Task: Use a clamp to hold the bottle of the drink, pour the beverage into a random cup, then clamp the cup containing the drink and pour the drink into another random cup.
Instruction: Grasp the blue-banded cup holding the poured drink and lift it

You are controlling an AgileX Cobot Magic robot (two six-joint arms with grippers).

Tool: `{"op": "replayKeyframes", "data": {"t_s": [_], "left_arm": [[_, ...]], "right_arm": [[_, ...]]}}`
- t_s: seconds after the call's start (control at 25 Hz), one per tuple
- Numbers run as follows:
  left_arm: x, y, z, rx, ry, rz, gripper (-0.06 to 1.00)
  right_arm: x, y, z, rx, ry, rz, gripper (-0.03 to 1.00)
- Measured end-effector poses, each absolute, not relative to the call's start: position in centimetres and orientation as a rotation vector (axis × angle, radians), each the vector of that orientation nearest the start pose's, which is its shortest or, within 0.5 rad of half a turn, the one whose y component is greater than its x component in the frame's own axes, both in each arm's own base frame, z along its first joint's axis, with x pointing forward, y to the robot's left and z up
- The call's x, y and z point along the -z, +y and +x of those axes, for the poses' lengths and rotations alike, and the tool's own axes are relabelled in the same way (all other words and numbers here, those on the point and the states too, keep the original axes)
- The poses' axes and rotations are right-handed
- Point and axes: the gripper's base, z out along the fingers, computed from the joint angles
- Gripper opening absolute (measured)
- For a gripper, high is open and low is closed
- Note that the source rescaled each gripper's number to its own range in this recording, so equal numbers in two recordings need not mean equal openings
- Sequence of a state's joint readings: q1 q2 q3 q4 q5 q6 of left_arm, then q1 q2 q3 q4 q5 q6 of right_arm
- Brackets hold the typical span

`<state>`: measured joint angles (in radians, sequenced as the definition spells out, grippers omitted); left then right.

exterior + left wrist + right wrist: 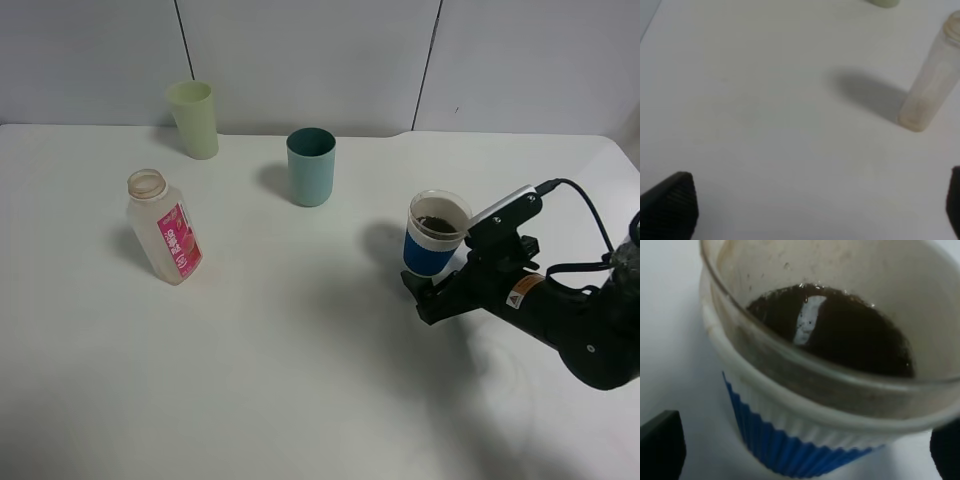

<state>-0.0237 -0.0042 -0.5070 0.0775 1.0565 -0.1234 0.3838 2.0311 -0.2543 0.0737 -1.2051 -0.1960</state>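
The right tool (435,288) stands wide, its two black fingers on either side of the short clear cup with the blue sleeve (436,234). In the right wrist view one finger (660,447) is clearly apart from the sleeve. The other sits at the picture's edge, very near the cup wall, and I cannot tell whether it touches. The cup is upright, open mouth up, at the right side of the white desk (300,340). A shallow pool of dark brown beverage (840,335) lies in its bottom, and brown smears mark the clear wall above the white band.

The left tool (812,205) is also wide, with nothing between its ridged fingertips and only bare desk below.

The clear bottle with the pink label (165,228) stands uncapped at the left of the desk, well apart from the blue-sleeved cup, and looks empty. The plain teal tumbler (311,166) stands upright toward the back, between the bottle and the blue-sleeved cup. The pale yellow-green cup (194,118) stands behind the bottle, near the wall.
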Motion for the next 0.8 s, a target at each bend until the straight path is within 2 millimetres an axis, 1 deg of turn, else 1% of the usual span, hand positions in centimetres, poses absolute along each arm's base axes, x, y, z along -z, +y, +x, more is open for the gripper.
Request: {"op": "replayKeyframes", "data": {"t_s": [0.44, 0.6, 0.8], "left_arm": [[-28.0, 0.6, -0.6, 0.001, 2.024, -0.105, 1.0], [-28.0, 0.6, -0.6, 0.001, 2.024, -0.105, 1.0], [-28.0, 0.6, -0.6, 0.001, 2.024, -0.105, 1.0]], "right_arm": [[-7.2, 9.3, 24.0, -0.092, 1.9, -0.522, 1.0], [-7.2, 9.5, 24.0, -0.105, 1.893, -0.538, 0.99], [-7.2, 9.5, 24.0, -0.106, 1.894, -0.539, 0.95]]}}
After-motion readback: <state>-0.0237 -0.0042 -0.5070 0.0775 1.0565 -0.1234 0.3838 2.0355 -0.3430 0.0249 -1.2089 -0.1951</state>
